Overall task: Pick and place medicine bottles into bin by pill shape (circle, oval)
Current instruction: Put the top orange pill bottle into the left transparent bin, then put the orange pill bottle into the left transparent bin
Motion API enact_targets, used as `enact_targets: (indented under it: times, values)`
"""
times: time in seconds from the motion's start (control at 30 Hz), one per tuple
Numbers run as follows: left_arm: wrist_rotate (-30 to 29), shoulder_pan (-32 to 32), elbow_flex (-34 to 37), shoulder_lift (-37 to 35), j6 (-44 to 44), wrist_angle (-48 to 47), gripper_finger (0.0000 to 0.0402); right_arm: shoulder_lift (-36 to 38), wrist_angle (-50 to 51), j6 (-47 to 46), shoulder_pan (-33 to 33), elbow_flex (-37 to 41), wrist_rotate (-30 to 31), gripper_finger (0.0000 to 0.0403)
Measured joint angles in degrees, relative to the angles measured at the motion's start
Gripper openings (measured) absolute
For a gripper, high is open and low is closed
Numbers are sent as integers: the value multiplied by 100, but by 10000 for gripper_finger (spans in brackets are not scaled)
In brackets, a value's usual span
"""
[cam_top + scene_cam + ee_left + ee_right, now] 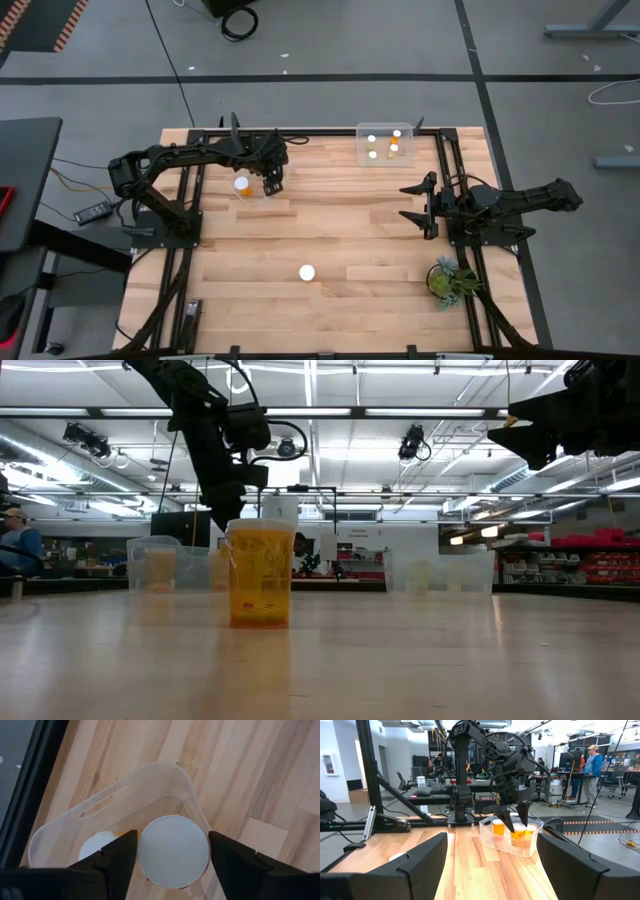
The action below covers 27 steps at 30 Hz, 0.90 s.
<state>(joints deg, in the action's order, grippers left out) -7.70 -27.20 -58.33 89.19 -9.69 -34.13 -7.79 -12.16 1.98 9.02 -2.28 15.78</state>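
My left gripper (272,180) hangs over the clear left bin (252,192) and is shut on an orange medicine bottle with a wide white cap (173,851). A second bottle (98,848) stands in that bin. One bottle (307,272) stands alone on the table near the front and looms large in the low view (260,575). The far clear bin (385,144) holds several bottles. My right gripper (421,205) is open and empty at the table's right, above the wood. My left gripper pinches the bottle by the opposite sides of its white cap (145,851), one finger (120,857) on each side. The fingers point down from above. The bottle stands upright below them inside the bin (521,836); whether its base rests on the bin floor I cannot tell.
A small green potted plant (446,278) stands at the right front corner. Black frame rails run along the table's left and right edges. Bare wood lies between the bins and the lone bottle.
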Motion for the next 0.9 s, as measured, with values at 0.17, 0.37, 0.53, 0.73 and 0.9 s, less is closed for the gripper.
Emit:
enact_targets:
  times: [0.17,0.37,0.53,0.73,0.9]
  values:
    - [0,0,0,0,-4,0,273,0,2,0,0,0,1,314]
    - [0,0,-2,0,-138,7,279,0,1,0,0,0,1,314]
    - [-164,8,-184,0,-378,-9,279,0,2,0,2,0,1,314]
    - [-143,81,-693,-76,-511,-202,279,0,2,0,2,0,1,314]
    - [342,301,-924,-91,-749,-535,276,0,2,0,0,0,1,314]
